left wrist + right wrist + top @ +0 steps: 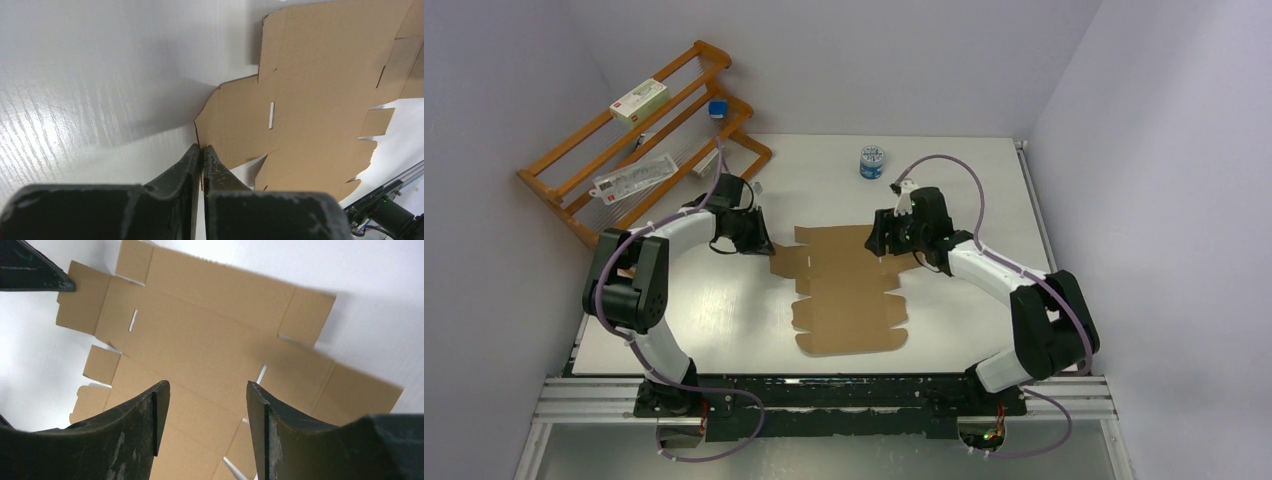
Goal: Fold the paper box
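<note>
Fingers [186,165] of my left gripper [201,150] are pinched together on the near edge of a side flap [235,115]. Beyond them, the table [100,75] carries the paper box [310,100], a flat unfolded sheet. My right gripper [207,385] hangs above the sheet's right side, jaws wide, holding nothing. Procedure: raise the flap slowly about its crease; press the main panel down with the right gripper.

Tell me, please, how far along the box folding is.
Done: nothing is folded yet; the paper box lies open as a sheet on the table. In hand: the left pincer is shut on the box's outer corner, and the right pincer hangs open above it. Left: every fold and tab.
</note>
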Available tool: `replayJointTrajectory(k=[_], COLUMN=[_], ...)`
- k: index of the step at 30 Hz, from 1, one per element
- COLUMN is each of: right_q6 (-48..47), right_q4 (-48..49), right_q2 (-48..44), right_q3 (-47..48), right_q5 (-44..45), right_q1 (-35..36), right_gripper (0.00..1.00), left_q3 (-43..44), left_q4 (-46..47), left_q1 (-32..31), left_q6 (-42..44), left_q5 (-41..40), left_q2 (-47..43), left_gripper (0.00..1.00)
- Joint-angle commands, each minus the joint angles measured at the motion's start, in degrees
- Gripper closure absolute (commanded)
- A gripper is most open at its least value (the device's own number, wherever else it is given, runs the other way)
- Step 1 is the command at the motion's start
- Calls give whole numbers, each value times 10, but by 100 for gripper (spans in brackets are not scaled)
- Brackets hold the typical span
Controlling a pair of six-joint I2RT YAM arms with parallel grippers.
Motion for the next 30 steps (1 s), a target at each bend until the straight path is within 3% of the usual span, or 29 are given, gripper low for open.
replayJointTrajectory(k=[1,10,18,30], right_q6=[-23,-156,-248,-321], right_q4=[36,-78,-203,-301], right_q2=[19,120,246,356], right_q3=[47,206,354,453], right_q5=[-28,-79,-163,-250], right_q1=[-3,-7,-6,6], right_gripper=[36,23,23,32], left_q3=[26,45,33,16], left_q4=[-38,-53,-46,-27], left_q1=[5,4,2,1], left_q6=[52,126,168,177], left_q5=[-3,12,8,36], left_q2=[-16,-52,-99,-122], left_gripper=[92,95,95,95])
